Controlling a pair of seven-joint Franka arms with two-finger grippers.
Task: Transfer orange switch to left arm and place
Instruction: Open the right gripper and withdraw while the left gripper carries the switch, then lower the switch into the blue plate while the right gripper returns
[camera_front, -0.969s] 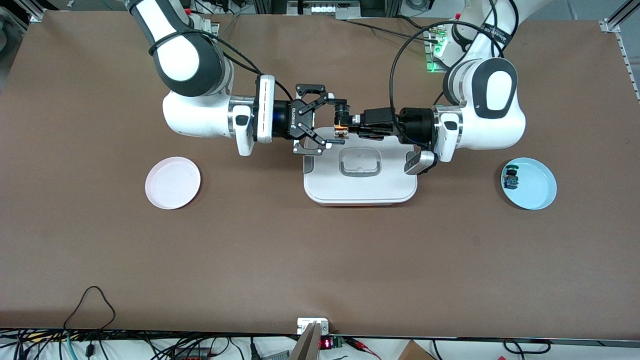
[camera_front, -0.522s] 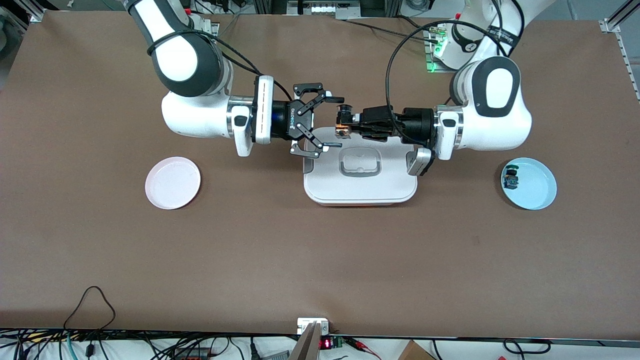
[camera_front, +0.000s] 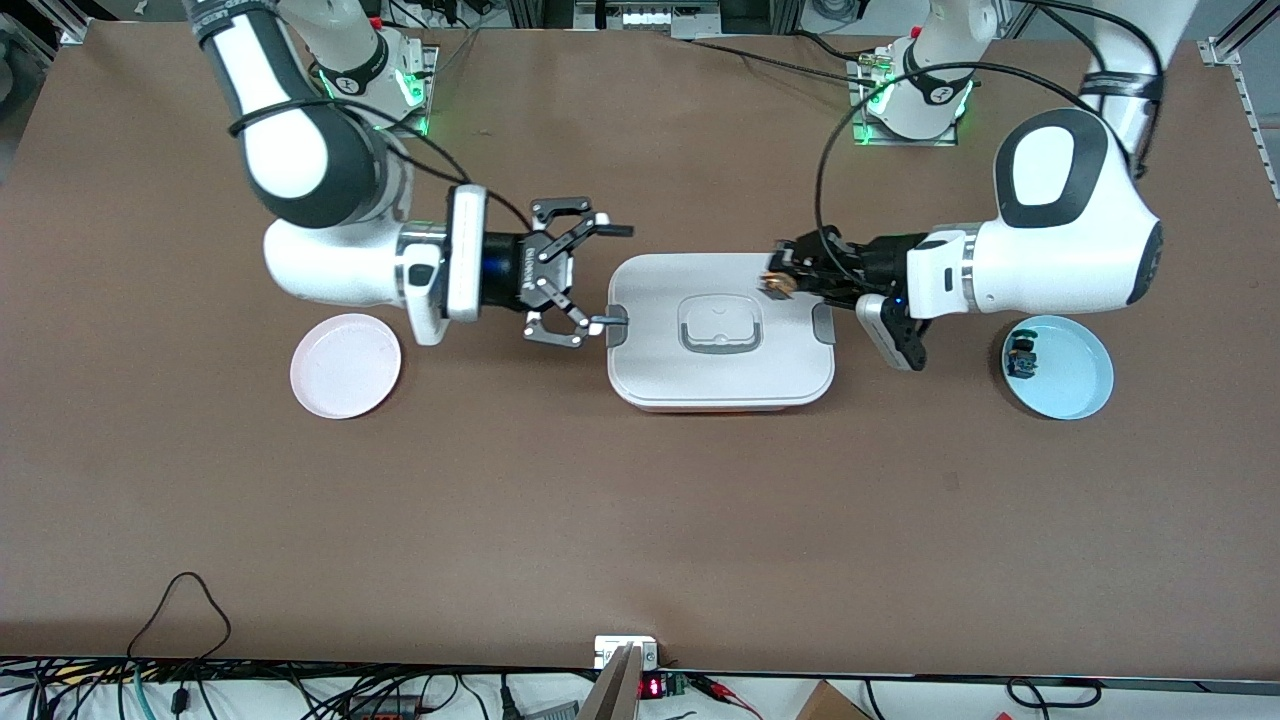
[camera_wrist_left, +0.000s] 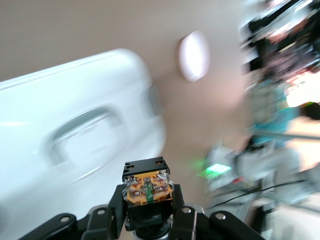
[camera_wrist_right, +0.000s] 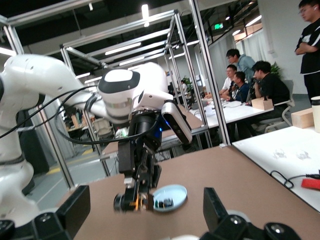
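The orange switch (camera_front: 778, 284) is held in my left gripper (camera_front: 786, 281), which is shut on it over the edge of the white box (camera_front: 720, 375) at the left arm's end. In the left wrist view the switch (camera_wrist_left: 147, 186) sits between the black fingers (camera_wrist_left: 116, 202), its orange-tan underside showing, with the box (camera_wrist_left: 65, 125) below. My right gripper (camera_front: 612, 276) is open and empty, level with the box's end toward the right arm. In the right wrist view my right gripper (camera_wrist_right: 146, 220) has its fingers (camera_wrist_right: 75, 207) spread wide, facing the left gripper (camera_wrist_right: 137, 192) and the switch (camera_wrist_right: 136, 201).
A pink plate (camera_front: 345, 365) lies toward the right arm's end. A blue plate (camera_front: 1070, 385) toward the left arm's end holds a blue-bodied, green-capped switch (camera_front: 1022, 358). The box has grey side clips (camera_front: 616, 325) and a grey top handle (camera_front: 720, 325).
The two grippers have drawn apart. The left gripper carried the switch toward the left arm's end; the right gripper, still open, moved back toward the right arm's end.
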